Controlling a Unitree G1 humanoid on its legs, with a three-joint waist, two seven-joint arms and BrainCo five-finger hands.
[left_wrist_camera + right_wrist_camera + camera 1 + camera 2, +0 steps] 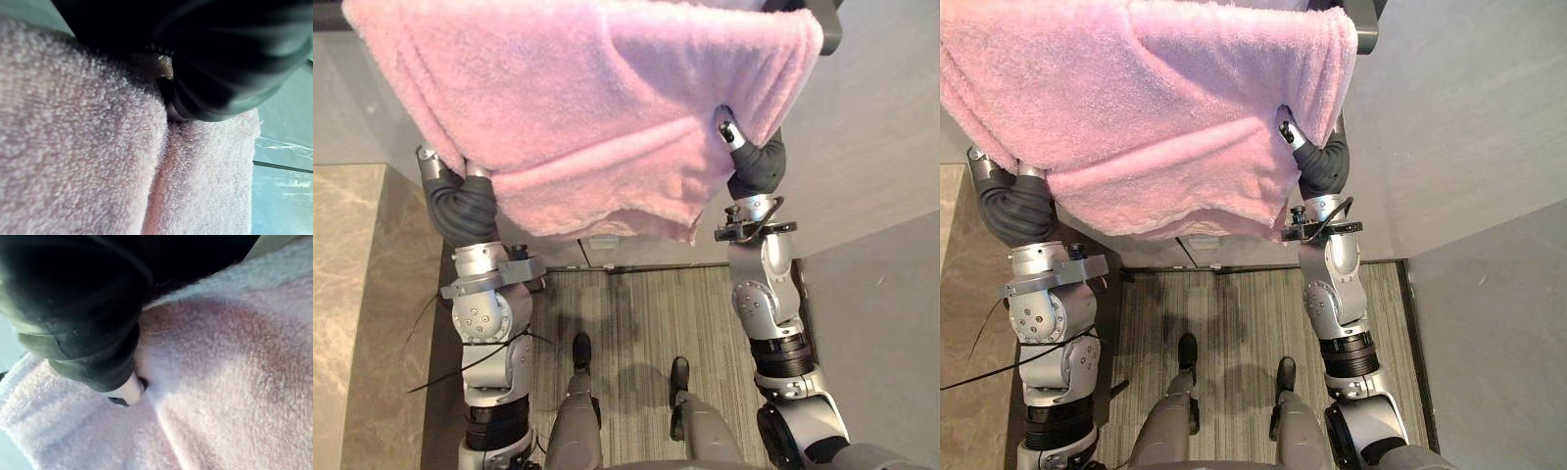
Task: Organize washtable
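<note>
Left robot hand point(456, 203) is raised under one lower corner of the pink towel point(587, 98), and my right robot hand point(755, 163) is up under the opposite edge. The towel hangs spread between them, high in front of me, above the striped floor point(641, 313). Cloth covers each robot hand, so I cannot tell whether either is clenched on it or released. A marble counter point(352, 294) lies to my left.

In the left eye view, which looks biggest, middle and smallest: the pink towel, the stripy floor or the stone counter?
1. The pink towel, by far, because it is nearest the camera.
2 and 3. The stripy floor and the stone counter look about alike, so I won't rank them.
</note>
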